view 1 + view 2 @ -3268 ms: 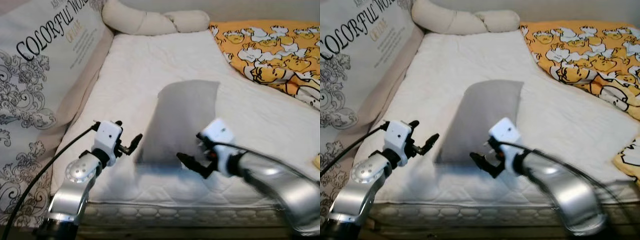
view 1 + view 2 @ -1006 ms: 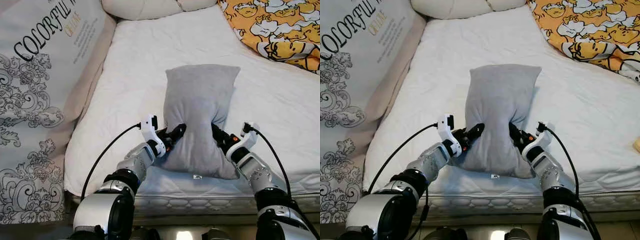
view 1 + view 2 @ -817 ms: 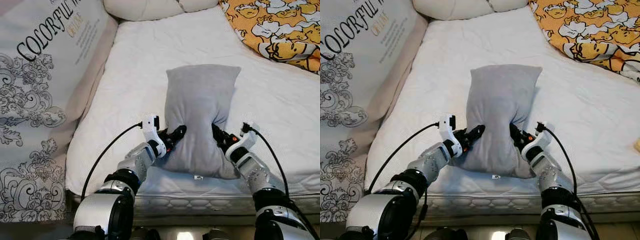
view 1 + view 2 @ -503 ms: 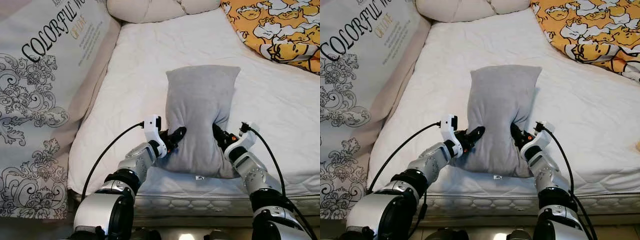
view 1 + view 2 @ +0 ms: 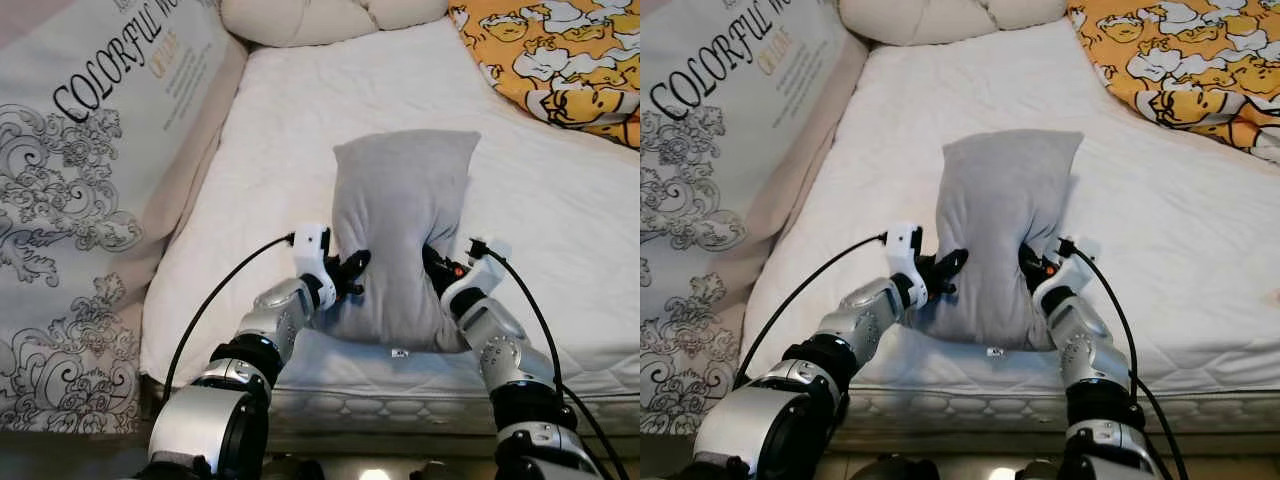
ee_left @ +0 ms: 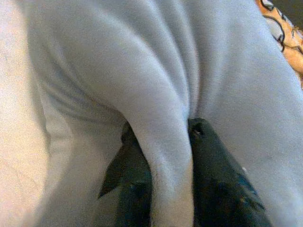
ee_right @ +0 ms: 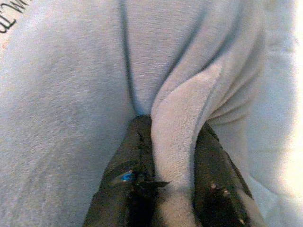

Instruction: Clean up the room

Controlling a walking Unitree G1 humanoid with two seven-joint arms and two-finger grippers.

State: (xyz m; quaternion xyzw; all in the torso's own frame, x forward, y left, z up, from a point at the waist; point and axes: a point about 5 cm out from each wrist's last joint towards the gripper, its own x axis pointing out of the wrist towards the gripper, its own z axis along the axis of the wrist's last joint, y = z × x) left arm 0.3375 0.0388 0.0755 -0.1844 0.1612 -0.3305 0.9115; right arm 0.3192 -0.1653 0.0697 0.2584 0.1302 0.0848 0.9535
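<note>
Since a few seconds ago both arms have come in from hovering apart, and now the left gripper (image 5: 352, 274) and right gripper (image 5: 436, 268) each pinch a fold of the grey pillow (image 5: 400, 230), near the bed (image 5: 270, 150) edge, ready to lift.

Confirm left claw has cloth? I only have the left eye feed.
Observer: Yes. The left wrist view shows a fold of the pillow pinched in the left claw.
Operator: Right side too?
Observer: Same. The right claw is shut on a pale ridge of the pillow.
Operator: Anything else visible past the pillow on the left wrist view?
Observer: A corner of the orange blanket.
</note>
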